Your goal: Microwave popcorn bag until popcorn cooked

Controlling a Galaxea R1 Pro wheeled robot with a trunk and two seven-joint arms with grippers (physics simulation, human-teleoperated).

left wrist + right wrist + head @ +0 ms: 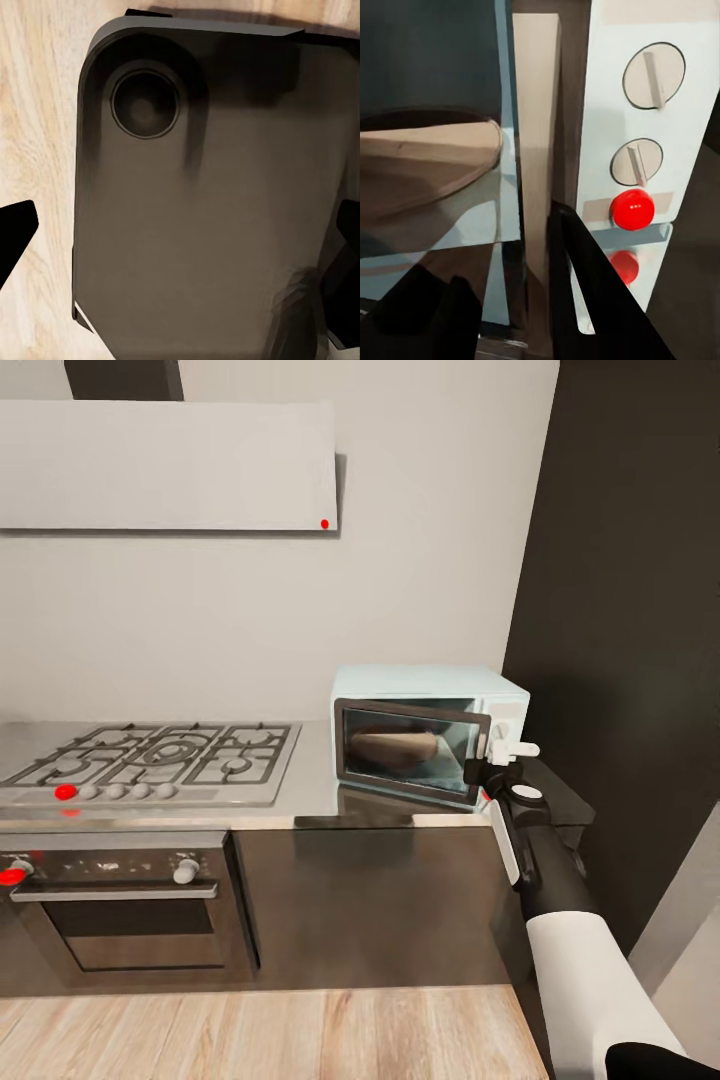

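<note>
Home kitchen | gas hob set in steel countertop | oven below | hood above | microwave at counter's end | wood floor

The microwave, a small pale mint-blue box with a grey-framed dark glass door, sits on the right end of the grey steel countertop, against the far wall. Its door stands slightly ajar. Two pale knobs and a round red button line its right-hand panel.
</note>
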